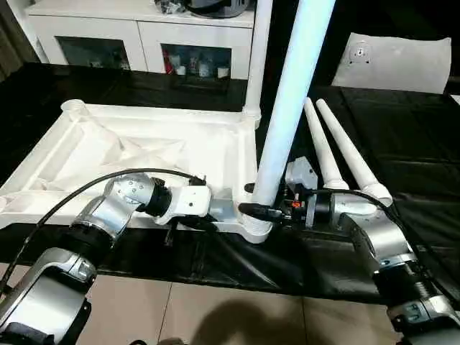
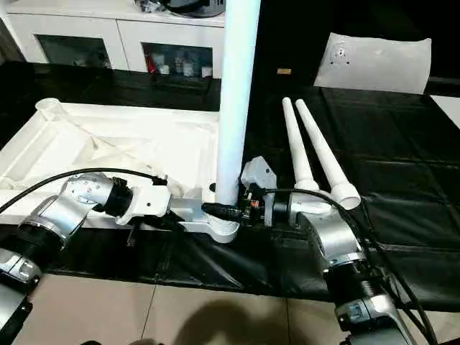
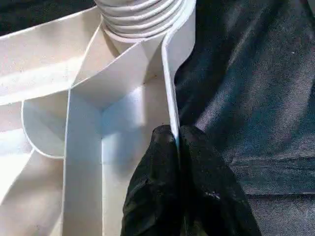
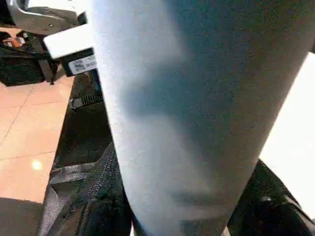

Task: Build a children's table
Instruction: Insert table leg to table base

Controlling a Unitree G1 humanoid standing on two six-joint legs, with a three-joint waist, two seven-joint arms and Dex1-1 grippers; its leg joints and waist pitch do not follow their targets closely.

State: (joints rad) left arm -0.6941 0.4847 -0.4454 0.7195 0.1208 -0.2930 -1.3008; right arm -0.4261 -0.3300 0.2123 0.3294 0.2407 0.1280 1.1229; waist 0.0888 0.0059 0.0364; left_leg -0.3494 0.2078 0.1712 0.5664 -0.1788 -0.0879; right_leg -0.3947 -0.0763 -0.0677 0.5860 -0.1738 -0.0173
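Table top (image 1: 144, 154) lies upside down, ribbed underside up, on black cloth (image 1: 402, 144), left-centre of head frame. 1 leg (image 1: 287, 108) stands upright in the near corner socket (image 1: 257, 228), centre frame, running out the top edge. 2nd leg (image 1: 256, 57) already upright in the far corner socket, top centre. 2 spare legs (image 1: 338, 154) lie side by side on the cloth, right of centre, touching or nearly so.

Left gripper (image 3: 176, 142), lower left of centre, is clenched on the top's near rim wall, 1 finger each side, holding the top down just beside the socket. Right gripper (image 1: 269, 210), centre right, sits at the base of the standing leg; fingers (image 1: 260, 210) reach round it from the right, wrist view has the tube right against the cam. Looks like it's grasping the leg low down.

Step, my guess: seating/twisting leg 2 of 4 into the socket, so approx half done.

Risks:
- leg leans a bit in left eye view; if it's not square it could cross-thread or jam.
- grip is low on a long tube, so a release before it's fully seated could let it tip toward the spare legs.
- left pinch is on a thin rim; hard twist could slip it and spin the top on the cloth.

White cabinet (image 1: 144, 29) at top left, flat white panel (image 1: 395, 61) top right, both well apart.
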